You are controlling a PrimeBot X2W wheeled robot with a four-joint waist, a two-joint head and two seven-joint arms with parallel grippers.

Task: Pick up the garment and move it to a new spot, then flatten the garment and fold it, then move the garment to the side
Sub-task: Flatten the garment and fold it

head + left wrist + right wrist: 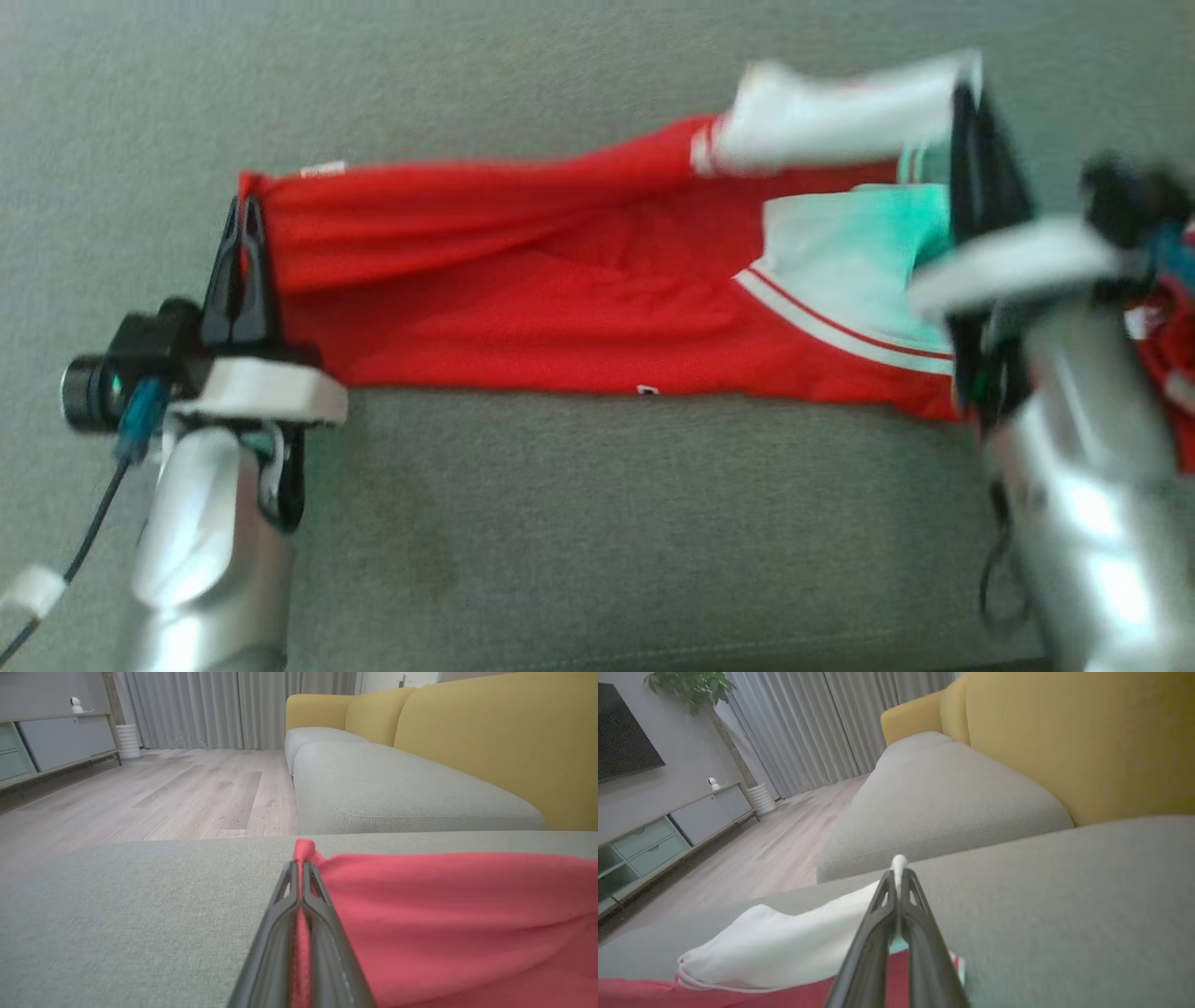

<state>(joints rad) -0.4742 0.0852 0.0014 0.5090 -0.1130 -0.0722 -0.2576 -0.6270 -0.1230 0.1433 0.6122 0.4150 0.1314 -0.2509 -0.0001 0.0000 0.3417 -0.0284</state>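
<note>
Garment (579,308) stretched sideways — left pincer (245,210) and right pincer (965,98), reaching forward, clamp its ends.

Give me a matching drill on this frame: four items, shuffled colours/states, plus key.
1 left gripper
2 right gripper
3 sofa backrest
4 seat cushion

A grey
B shut on the white part of the garment
C yellow
D shut on the garment's red edge

Pairs: 1-D, 2-B, 3-C, 4-A
</note>
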